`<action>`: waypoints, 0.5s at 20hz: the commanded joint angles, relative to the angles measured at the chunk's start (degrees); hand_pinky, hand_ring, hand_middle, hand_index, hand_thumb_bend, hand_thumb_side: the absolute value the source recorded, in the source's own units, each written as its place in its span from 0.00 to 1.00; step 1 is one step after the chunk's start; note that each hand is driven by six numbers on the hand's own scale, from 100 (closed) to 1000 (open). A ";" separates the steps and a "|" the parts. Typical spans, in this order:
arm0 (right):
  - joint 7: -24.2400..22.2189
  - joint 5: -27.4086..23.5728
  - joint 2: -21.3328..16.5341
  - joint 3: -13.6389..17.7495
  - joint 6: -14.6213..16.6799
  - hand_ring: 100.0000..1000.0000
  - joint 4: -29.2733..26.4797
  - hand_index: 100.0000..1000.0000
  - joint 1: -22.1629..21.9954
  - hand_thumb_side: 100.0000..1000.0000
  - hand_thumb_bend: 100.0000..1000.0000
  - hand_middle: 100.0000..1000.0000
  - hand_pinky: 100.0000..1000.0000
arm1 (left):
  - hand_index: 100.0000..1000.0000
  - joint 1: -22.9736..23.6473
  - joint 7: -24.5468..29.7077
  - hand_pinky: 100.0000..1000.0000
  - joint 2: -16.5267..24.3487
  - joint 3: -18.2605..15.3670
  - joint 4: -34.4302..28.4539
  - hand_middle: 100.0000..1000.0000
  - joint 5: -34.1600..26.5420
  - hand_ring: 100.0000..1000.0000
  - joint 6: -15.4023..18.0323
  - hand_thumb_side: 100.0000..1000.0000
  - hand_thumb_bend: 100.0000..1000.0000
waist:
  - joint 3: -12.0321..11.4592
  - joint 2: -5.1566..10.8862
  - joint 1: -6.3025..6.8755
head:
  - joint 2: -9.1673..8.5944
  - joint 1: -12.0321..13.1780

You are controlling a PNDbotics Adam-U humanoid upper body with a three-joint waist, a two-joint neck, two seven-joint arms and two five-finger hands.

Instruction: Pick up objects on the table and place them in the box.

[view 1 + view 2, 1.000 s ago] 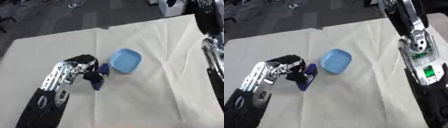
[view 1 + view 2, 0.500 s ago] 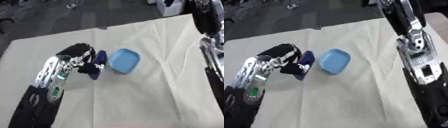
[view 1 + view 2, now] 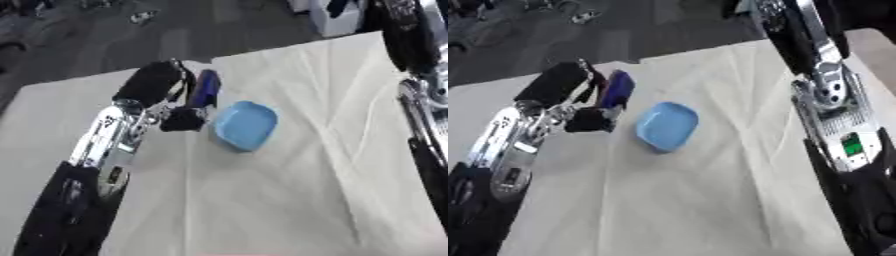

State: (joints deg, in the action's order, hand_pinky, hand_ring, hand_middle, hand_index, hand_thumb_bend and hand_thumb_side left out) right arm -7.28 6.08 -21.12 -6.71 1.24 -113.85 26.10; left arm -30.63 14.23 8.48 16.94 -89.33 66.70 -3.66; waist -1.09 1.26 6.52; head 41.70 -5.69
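I see the bench (image 3: 315,200) first, covered by a pale creased cloth that fills most of both views. My left arm comes in from about 7 o'clock and reaches toward the middle of the cloth. My right arm (image 3: 824,95) stands along the edge at 3 o'clock; its hand shows at the top right of the right eye view.

The light blue tray (image 3: 247,125), shallow and with rounded corners, lies near the centre of the cloth. I take it for the box of the task, but this is only my judgement. It looks empty.

My left hand (image 3: 157,87) is just beside the tray, at about 10 o'clock from it. Its fingers are curled around a dark blue object (image 3: 206,89), which I cannot identify. The object is lifted off the cloth, and its long axis runs nearly from 12 to 6 o'clock.

The coming move depends on one relation: the tray lies at about 4 o'clock from the held object, very near, so the left hand is clearly the nearer one for the placing.

The right eye view shows much more of the right arm, including a small green display; the left eye view shows only its edge.
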 commanded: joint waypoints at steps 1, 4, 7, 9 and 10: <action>0.02 -0.26 -0.02 0.14 -0.02 0.35 -0.74 0.87 1.29 0.87 0.00 0.53 0.45 | 0.32 -1.93 -5.84 0.00 -0.68 0.49 2.23 0.08 -0.45 0.00 -0.70 0.58 0.00 | 0.11 0.56 -0.38 | -0.90 1.30; -0.14 -0.42 0.09 0.01 0.02 0.35 -0.74 0.87 1.36 0.87 0.00 0.53 0.45 | 0.32 -3.06 -9.07 0.00 -2.62 0.49 5.41 0.08 0.57 0.00 -0.92 0.57 0.00 | 0.25 0.52 -0.44 | -0.96 2.42; -0.22 -0.55 0.25 -0.03 0.03 0.35 -0.74 0.88 1.46 0.87 0.00 0.53 0.45 | 0.32 -4.20 -10.75 0.00 -4.11 0.71 8.60 0.08 1.68 0.00 -0.57 0.57 0.00 | 0.50 0.46 -0.46 | -0.83 3.25; -0.28 -0.62 0.32 -0.07 0.01 0.35 -0.74 0.88 1.49 0.87 0.00 0.53 0.45 | 0.32 -4.85 -11.59 0.00 -4.74 0.69 10.34 0.08 2.29 0.00 -0.29 0.57 0.00 | 0.59 0.44 -0.45 | -0.83 3.45; -0.33 -0.66 0.36 -0.10 0.01 0.35 -0.74 0.88 1.51 0.87 0.00 0.53 0.45 | 0.32 -5.13 -11.94 0.00 -5.06 0.65 11.14 0.08 2.52 0.00 -0.18 0.57 0.00 | 0.64 0.43 -0.45 | -0.84 3.51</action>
State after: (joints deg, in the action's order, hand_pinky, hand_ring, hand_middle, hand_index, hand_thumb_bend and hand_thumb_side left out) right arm -7.36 5.60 -20.64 -6.86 1.24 -113.85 26.37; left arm -34.38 3.09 3.65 17.61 -78.47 68.62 -3.88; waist -0.46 1.24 6.51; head 41.48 -2.90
